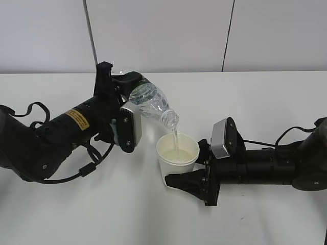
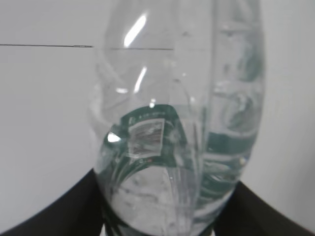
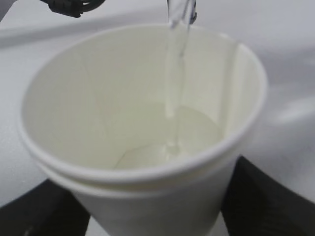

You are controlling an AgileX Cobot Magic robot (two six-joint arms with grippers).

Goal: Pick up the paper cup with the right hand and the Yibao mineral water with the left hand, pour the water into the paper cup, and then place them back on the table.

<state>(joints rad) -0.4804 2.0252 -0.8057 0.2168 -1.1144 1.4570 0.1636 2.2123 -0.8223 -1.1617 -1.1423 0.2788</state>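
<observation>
Left claw (image 1: pixel 134 88) grips tilted Yibao mineral water (image 1: pixel 153 104) above paper cup (image 1: pixel 177 153) clasped by right claw (image 1: pixel 190 168).

We saw the left hand (image 1: pixel 134 94) tilting the Yibao mineral water (image 1: pixel 153 104); water (image 1: pixel 175 139) streamed into the paper cup (image 1: pixel 177 155) between the right hand's (image 1: pixel 186 171) fingers.

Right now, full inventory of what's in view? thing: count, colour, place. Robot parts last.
paper cup: one, white with cream inside, upright near the middle of the table, held in the right gripper.
Yibao mineral water: one bottle, clear with dark green label, tilted neck-down above the cup, held in the left gripper.
water: one thin clear stream, running from the bottle's mouth into the cup; a little pooled at the cup's bottom.
table: one, white, under everything.
wall: pale panels with dark seams, behind the table.
left gripper: one, black, left side, closed on the bottle.
right gripper: one, black, right side, closed around the cup.
</observation>
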